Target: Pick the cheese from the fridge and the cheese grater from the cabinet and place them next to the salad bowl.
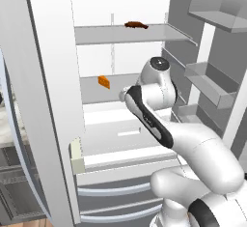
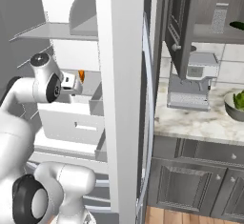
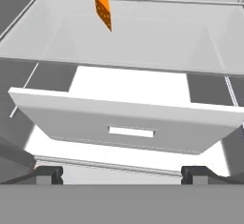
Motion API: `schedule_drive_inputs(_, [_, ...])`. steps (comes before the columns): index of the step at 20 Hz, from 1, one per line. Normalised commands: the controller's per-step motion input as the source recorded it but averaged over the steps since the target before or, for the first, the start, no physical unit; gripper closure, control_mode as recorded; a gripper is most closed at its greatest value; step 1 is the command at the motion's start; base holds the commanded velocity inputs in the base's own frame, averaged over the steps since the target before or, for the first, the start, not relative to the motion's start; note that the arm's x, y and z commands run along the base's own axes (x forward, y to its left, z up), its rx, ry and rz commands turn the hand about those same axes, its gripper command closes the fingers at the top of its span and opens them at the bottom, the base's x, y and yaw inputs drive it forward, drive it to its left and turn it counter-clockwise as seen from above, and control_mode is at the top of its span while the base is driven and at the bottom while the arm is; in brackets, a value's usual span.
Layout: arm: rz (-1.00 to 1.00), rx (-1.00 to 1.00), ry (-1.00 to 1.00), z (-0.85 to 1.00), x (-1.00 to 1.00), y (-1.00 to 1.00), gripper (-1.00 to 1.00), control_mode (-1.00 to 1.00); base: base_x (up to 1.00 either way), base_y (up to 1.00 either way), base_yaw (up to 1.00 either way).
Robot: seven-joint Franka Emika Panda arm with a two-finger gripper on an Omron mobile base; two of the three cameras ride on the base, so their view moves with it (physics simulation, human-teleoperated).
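Hand view puts the cheese (image 3: pixel 104 11) at eleven o'clock on the fridge shelf (image 3: pixel 143 42), well beyond my gripper (image 3: pixel 122 173), jaws spread wide. It looks light and stiff; I'd pinch its flat faces.

Counter: marbled, pale worktop (image 2: pixel 190 123) running along the right, in the right base view.
Base units: dark grey panelled doors (image 2: pixel 190 189) sitting under that worktop.
Floor: a strip of warm wood planks (image 2: pixel 190 216) showing at the foot of the units.
Wall: light tiled backsplash (image 2: pixel 228 61) behind the worktop.
Appliance: grey coffee machine (image 2: pixel 193 82) standing on the worktop against the backsplash.
Light: even, soft, no hard shadows.
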Motion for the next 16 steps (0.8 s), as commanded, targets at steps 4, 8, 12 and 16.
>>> schedule_drive_inputs(4, [0.03, 0.12, 0.0, 0.02, 0.63, 0.2, -1.0, -1.0, 0.0, 0.0, 0.0])
schedule_drive_inputs(8, [0.09, 0.09, 0.05, 0.1, 0.6, 0.18, -1.0, -1.0, 0.0, 0.0, 0.0])
schedule_drive_inputs(12, [0.1, 0.01, 0.01, 0.02, 0.53, 0.16, -1.0, -1.0, 0.0, 0.0, 0.0])
schedule_drive_inputs(16, [0.05, -0.03, 0.0, -0.19, 0.42, 0.18, -1.0, -1.0, 0.0, 0.0, 0.0])
